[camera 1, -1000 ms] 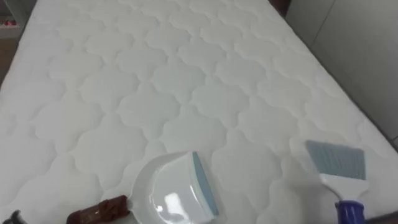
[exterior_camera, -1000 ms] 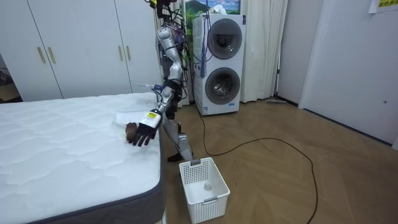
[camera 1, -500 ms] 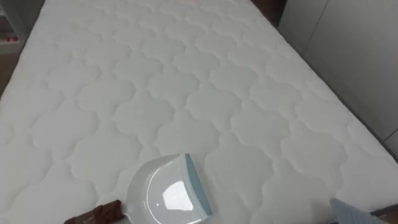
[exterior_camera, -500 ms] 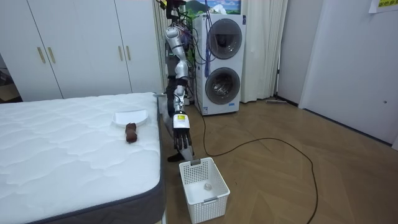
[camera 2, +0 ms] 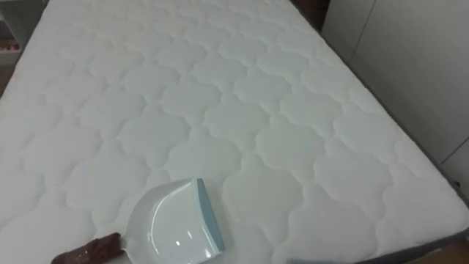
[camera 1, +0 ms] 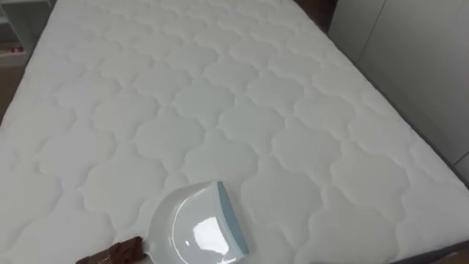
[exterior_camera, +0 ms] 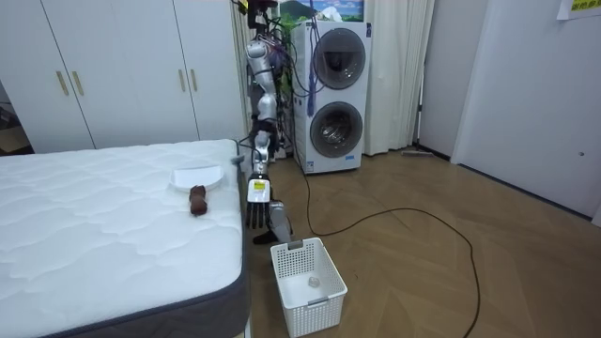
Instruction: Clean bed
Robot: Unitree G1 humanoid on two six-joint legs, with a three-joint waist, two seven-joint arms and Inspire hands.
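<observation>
**White quilted bed [camera 1: 220,110]: between sweeps, dustpan down**

- Bed takes up most of the eye views. No crumbs or litter that I can make out on the quilting.
- White plastic dustpan with a pale blue lip [camera 1: 194,235] lies on the mattress at the near edge. Its dark brown handle [camera 1: 110,253] points to the robot's left and is cut off by the frame bottom.
- Robot stands at the bed's corner, with the stacked white washer and dryer [exterior_camera: 333,94] behind it.
- Left hand [exterior_camera: 255,214] hangs at its side beside the mattress edge, fingers straight and relaxed, holding nothing.
- White slatted plastic basket [exterior_camera: 308,274] sits on the wood floor just by its feet.

Judgement: pan is parked, not gripped, so likely a pause or the tail end of cleaning. The next move would be to re-grip the pan handle, which needs a reach back over the edge.

Unclear: a small pale item in the basket is too small to identify, as is a thin object at the robot's waist in the room view.
</observation>
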